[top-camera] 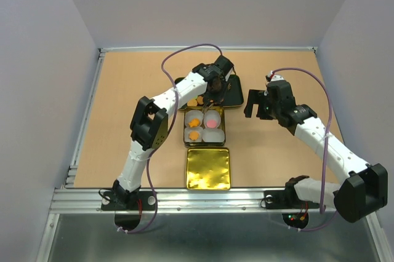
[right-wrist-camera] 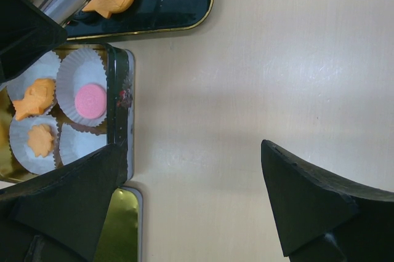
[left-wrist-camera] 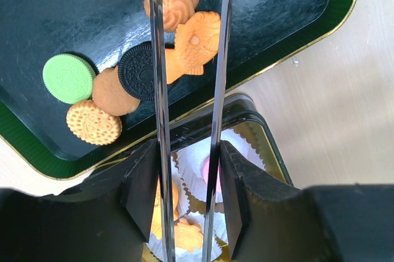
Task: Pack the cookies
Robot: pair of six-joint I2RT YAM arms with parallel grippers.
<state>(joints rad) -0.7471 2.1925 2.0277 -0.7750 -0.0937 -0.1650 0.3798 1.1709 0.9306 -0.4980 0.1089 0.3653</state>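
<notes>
Left hand [top-camera: 213, 91] hung over the glossy dark tray [left-wrist-camera: 320, 10]. The thin metal tongs it held stood either side of the orange fish cookie [left-wrist-camera: 198, 40], likely to pinch it edgewise; whether they gripped could not be told. Other cookies lay loose beside it, among them a flat green round [left-wrist-camera: 68, 78]. The tin [right-wrist-camera: 119, 83] held pleated paper cups [right-wrist-camera: 75, 68], three filled, one with a smooth pink disc [right-wrist-camera: 91, 100]. Right hand [right-wrist-camera: 191, 148] gaped wide over the smooth bench [right-wrist-camera: 277, 59], probably parked out of the way.

Gold lid [top-camera: 208, 168] lies flat on the tan table [top-camera: 135, 90], just on the near side of the open tin [right-wrist-camera: 118, 90]. Four white paper cups [right-wrist-camera: 75, 67] fill that tin, and a dark, gold-rimmed tray [left-wrist-camera: 277, 3] sits right behind it.
</notes>
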